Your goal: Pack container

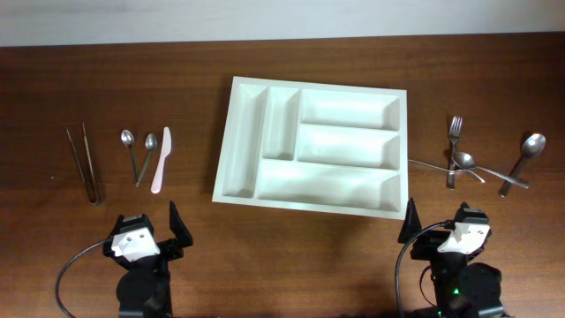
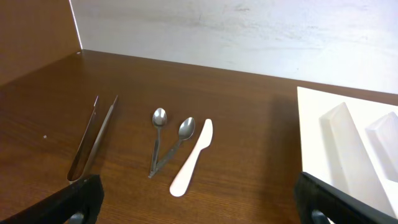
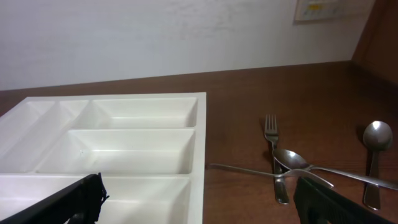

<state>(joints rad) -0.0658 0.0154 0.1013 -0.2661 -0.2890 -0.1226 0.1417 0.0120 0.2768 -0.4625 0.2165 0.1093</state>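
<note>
Dark wooden surface [image 1: 291, 256], pale wall behind. Container [image 1: 344, 146] lies at the middle of the surface, all five compartments bare, ahead of and between the two arms. Left fingers [image 2: 81, 196] are spread wide and hold nothing; right fingers [image 3: 339, 202] likewise, wide apart and unloaded. Both sets hover near the front edge, well apart from any utensil. To the left of the container lie tongs [image 1: 86, 163], two small spoons [image 1: 138, 152] and a white plastic knife [image 1: 161, 161]. To the right lie a fork [image 1: 454, 150], a crossed spoon [image 1: 465, 161] and a larger spoon [image 1: 531, 148]. Judged risks: the right-hand group overlaps, with handles lying across the fork, so pinching one piece is likely to drag or flip its neighbours. One thin handle [image 3: 239, 168] ends just beside the container wall, and pulling on it could nudge the container. The two small spoons touch at the handle ends, so a single grasp may lift both or scatter them. Flat metal on wood gives little purchase; a shallow pinch would probably slip. The container looks light, so a low approach could shove it askew.
</note>
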